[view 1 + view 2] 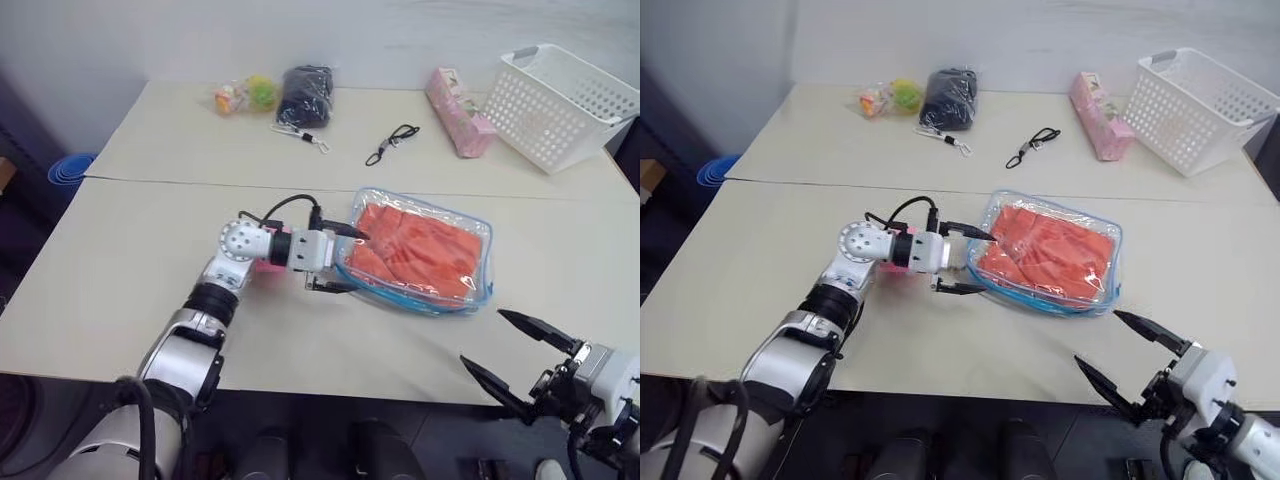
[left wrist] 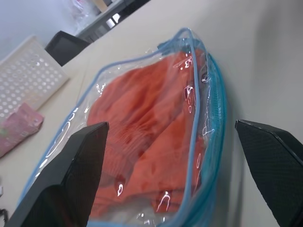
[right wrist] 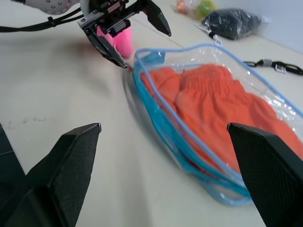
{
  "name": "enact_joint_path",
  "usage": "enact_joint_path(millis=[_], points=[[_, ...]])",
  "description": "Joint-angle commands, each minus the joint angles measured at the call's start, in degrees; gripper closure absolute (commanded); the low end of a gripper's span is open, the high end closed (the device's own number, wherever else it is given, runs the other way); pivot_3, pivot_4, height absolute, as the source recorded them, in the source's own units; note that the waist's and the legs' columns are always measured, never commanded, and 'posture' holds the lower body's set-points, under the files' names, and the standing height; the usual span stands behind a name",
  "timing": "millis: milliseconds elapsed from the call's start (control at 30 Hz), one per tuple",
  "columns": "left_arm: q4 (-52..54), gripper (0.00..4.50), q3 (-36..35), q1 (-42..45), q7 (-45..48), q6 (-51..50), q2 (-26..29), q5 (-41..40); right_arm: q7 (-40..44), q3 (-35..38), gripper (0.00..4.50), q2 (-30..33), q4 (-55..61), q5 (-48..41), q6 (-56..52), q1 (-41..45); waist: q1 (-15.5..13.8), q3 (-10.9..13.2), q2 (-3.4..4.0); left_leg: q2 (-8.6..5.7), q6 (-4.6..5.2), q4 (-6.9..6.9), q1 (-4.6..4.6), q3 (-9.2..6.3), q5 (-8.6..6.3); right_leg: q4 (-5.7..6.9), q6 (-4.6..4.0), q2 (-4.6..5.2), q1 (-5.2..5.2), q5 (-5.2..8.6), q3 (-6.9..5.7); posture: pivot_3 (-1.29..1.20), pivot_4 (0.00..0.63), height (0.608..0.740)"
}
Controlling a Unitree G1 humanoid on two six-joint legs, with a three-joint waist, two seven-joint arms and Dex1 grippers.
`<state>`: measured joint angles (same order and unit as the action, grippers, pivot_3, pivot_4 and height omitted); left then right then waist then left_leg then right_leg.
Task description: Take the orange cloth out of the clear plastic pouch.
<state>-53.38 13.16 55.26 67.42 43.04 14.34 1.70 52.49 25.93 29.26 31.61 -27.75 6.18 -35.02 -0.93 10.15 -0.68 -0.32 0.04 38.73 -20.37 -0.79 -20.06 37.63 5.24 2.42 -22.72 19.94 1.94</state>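
Orange cloth [image 1: 420, 250] inside blue-edged clear pouch [image 1: 480, 285].

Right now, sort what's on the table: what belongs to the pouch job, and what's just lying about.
Job:
orange cloth, inside the pouch
clear plastic pouch
left gripper, open at the pouch's end
right gripper, open

Lying about:
white basket
dark bag
pink pack
black cord

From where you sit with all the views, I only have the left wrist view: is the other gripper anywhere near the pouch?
Observer: No. The right gripper hangs open near the table's front edge, apart from the pouch.
Operator: Anything attached to the pouch at my end?
Observer: A pink pom-pom sits right by the left gripper.
Operator: What lies further back?
Observer: A black strap and a dark bag.
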Motion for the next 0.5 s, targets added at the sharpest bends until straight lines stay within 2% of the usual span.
enact_joint_path(millis=[33,233,433,500], points=[[-3.9,0.57,1.4,3.1,1.2,6.1,-0.5,1.3,-1.6,0.1,0.0,-1.7,2.3,1.3,2.6,-1.5,0.0,0.0,0.0,0.01,0.0,0.0,0.0,-0.01,0.0,0.0,0.0,0.0,0.0,0.0,-0.01,0.0,0.15,0.74],[-9.2,2.44,2.9,5.9,-3.6,9.3,-1.3,6.2,-2.8,-0.5,0.0,-2.2,0.9,2.5,4.4,-1.3,-0.3,0.0,0.0,0.0,0.0,0.05,0.01,-0.02,0.0,0.04,0.0,0.01,0.02,0.0,-0.01,0.0,0.15,0.74],[-10.0,4.31,4.4,6.2,-6.3,11.4,-1.1,9.0,-3.5,-1.7,0.0,-2.2,-0.3,3.5,5.1,0.2,-0.4,0.0,0.0,-0.01,0.02,0.05,0.0,-0.03,-0.01,0.04,0.0,0.01,0.02,0.0,-0.02,0.0,0.15,0.74],[-9.8,4.43,3.1,5.7,-5.7,9.6,-1.5,6.9,-3.5,-2.4,0.0,-2.0,-0.3,3.6,4.8,0.8,-0.4,0.0,0.0,-0.01,0.02,0.05,0.01,-0.04,-0.01,0.04,0.0,0.01,0.02,0.0,-0.03,0.0,0.15,0.74]])
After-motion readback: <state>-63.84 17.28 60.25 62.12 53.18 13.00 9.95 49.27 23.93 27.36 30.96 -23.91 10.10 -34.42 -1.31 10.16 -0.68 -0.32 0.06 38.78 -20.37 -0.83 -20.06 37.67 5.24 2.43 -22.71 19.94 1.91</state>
